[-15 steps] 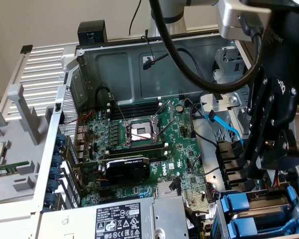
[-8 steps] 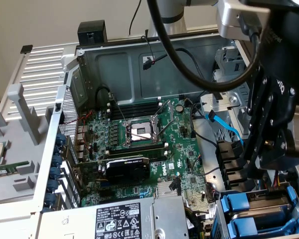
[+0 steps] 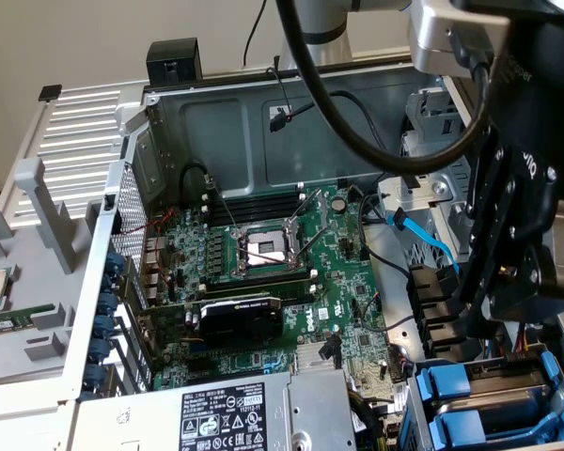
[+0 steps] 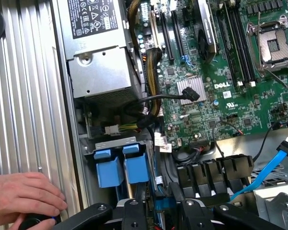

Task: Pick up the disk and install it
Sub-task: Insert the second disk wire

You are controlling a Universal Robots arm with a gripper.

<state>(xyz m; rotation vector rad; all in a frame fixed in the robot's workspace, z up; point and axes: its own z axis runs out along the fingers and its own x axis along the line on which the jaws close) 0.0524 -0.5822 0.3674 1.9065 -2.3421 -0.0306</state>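
Can't tell if the gripper is spread or pinching; the disk sits right below it, so loose cables nearby might snag.

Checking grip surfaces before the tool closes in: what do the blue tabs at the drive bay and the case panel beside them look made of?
Blue tabs: likely moulded plastic, with uniform matte colour and rounded edges. Case panel: seemingly bare metal, ribbed, with a dull silver sheen.

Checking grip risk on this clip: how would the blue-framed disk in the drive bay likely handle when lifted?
The disk is probably stiff and fairly heavy for its size, judging by its metal body. Its blue end tabs look like smooth plastic, possibly slippery. Sitting snugly in the bay, it may resist before sliding free.
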